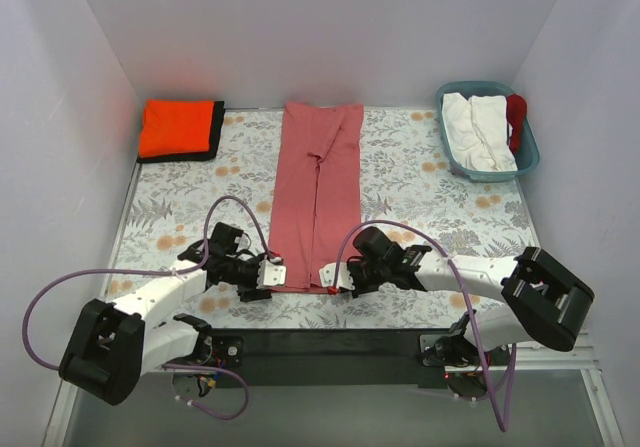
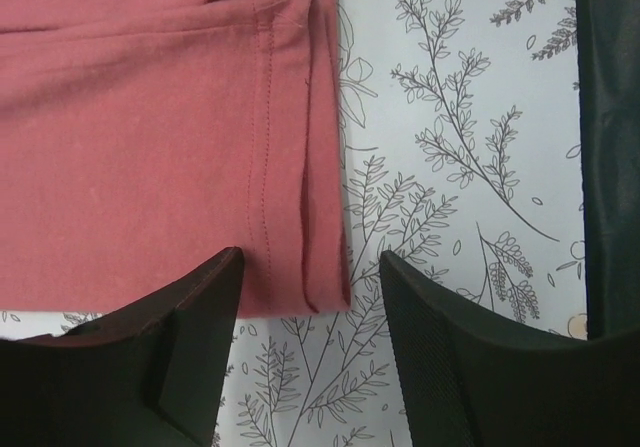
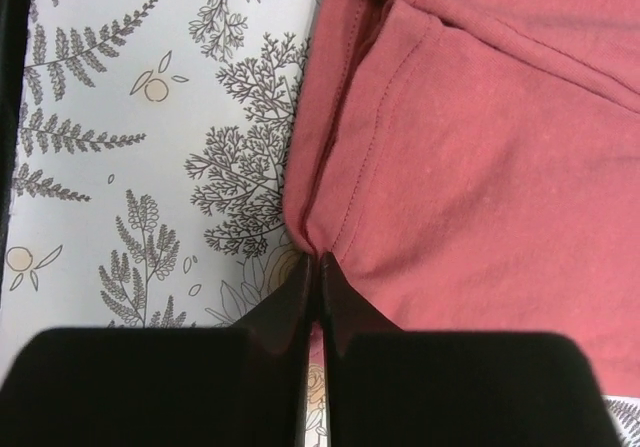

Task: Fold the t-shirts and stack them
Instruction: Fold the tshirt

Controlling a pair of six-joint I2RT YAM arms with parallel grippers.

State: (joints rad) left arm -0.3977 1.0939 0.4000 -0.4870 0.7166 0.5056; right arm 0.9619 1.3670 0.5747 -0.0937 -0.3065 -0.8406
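Observation:
The dusty rose-red t-shirt point(image 1: 318, 192) lies as a long narrow strip down the middle of the table, sleeves folded in. My left gripper point(image 1: 277, 275) is open at its near left corner; in the left wrist view the hem corner point(image 2: 300, 267) lies between the two black fingers point(image 2: 460, 357), untouched. My right gripper point(image 1: 332, 277) is shut on the near right corner; the right wrist view shows the jaws pinching the bunched hem point(image 3: 318, 237). The orange t-shirt point(image 1: 178, 127), folded square, lies on the black one point(image 1: 214, 137) at the far left.
A teal basket point(image 1: 527, 145) at the far right holds white cloth point(image 1: 480, 132) and something red point(image 1: 516, 117). The floral tablecloth point(image 1: 430, 197) covers the table. A dark strip point(image 2: 610, 147) runs along the table's near edge.

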